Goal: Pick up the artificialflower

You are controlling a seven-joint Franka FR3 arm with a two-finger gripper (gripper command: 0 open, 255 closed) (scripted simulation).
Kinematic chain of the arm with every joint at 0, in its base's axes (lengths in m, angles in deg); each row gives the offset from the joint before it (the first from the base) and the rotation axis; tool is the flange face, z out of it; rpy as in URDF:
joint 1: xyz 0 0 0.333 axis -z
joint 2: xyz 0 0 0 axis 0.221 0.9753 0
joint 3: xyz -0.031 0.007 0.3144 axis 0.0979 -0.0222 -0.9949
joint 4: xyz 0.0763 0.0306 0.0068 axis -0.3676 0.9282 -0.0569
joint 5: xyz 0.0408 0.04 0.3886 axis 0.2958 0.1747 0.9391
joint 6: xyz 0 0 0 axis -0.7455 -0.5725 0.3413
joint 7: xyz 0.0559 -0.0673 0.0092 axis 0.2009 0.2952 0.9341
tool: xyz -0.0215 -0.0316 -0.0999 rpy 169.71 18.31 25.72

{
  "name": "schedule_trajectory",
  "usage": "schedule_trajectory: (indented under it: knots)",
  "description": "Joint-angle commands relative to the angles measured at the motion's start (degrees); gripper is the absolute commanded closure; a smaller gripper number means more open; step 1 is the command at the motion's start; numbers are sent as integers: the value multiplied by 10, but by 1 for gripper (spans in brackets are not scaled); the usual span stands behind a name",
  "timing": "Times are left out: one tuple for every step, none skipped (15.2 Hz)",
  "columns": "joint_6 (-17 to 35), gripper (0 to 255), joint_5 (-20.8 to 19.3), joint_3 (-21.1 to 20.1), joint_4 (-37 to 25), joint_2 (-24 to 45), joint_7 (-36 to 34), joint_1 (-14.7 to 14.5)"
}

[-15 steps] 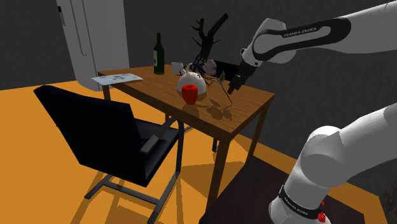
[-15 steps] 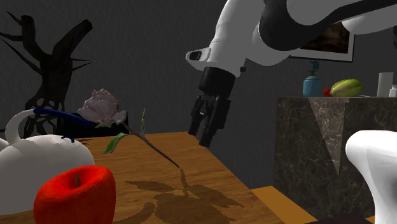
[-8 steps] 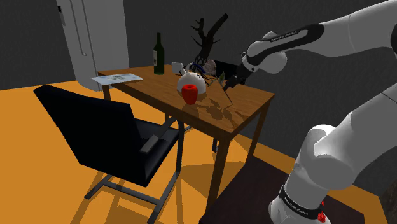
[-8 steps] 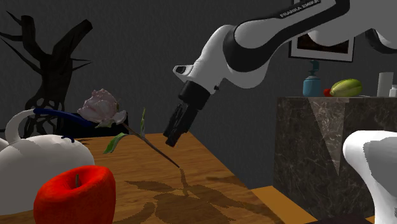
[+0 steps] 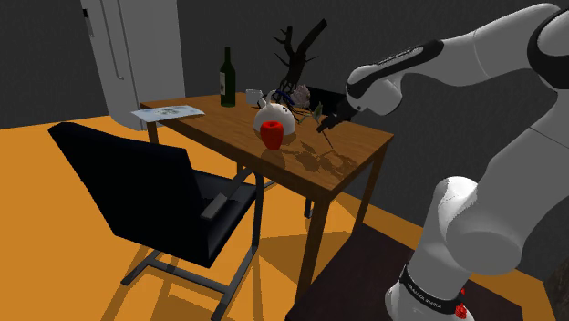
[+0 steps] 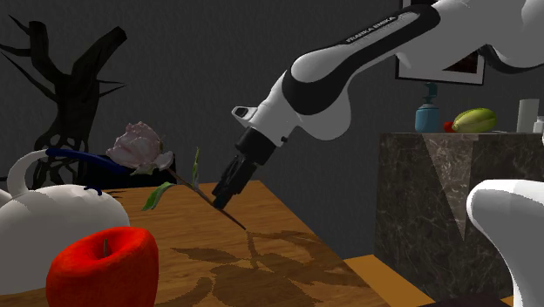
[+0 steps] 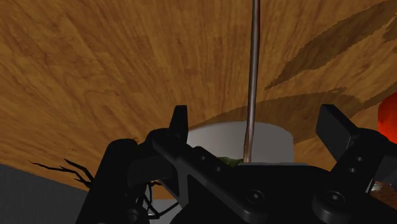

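The artificial flower has a pale pink bloom (image 6: 139,146) and a thin brown stem (image 6: 228,214) that slants down to the wooden table (image 6: 288,235); its green leaves (image 5: 318,111) grow along the stem. My black gripper (image 6: 221,195) is down at the stem's lower half, tilted toward the bloom. In the wrist view the stem (image 7: 252,70) runs straight between the two fingers (image 7: 180,125), which stand wide apart and do not touch it. The gripper (image 7: 257,126) is open. In the shoulder view the gripper (image 5: 324,126) hangs over the table's far side.
A red apple (image 6: 103,266) and a white pot (image 6: 52,214) sit close beside the flower. Farther along the table (image 5: 356,150) are a dark bottle (image 5: 227,78), a mug (image 5: 253,96) and a black branch ornament (image 5: 296,50). A black chair (image 5: 155,196) stands in front.
The gripper has come down and moved toward the flower, from well clear of the stem to straddling it. The flower, apple and pot have not moved.
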Motion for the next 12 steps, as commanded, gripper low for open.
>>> schedule_trajectory:
  knots:
    - [16, 0, 15, 13, 9, 7, 15, -14]
    - [20, 0, 20, 17, 10, 9, 20, -18]
    - [20, 0, 20, 17, 10, 9, 20, -18]
    - [20, 255, 19, 16, 10, 9, 19, -18]
    - [20, 255, 19, 16, 10, 9, 19, -18]
    - [20, 255, 19, 16, 10, 9, 19, -18]
    - [20, 255, 19, 16, 10, 9, 19, -18]
    - [20, 255, 19, 16, 10, 9, 19, -18]
    - [20, 255, 19, 16, 10, 9, 19, -18]
    - [20, 255, 19, 16, 10, 9, 19, -18]
    - [20, 255, 19, 16, 10, 9, 19, -18]
    - [20, 255, 19, 16, 10, 9, 19, -18]
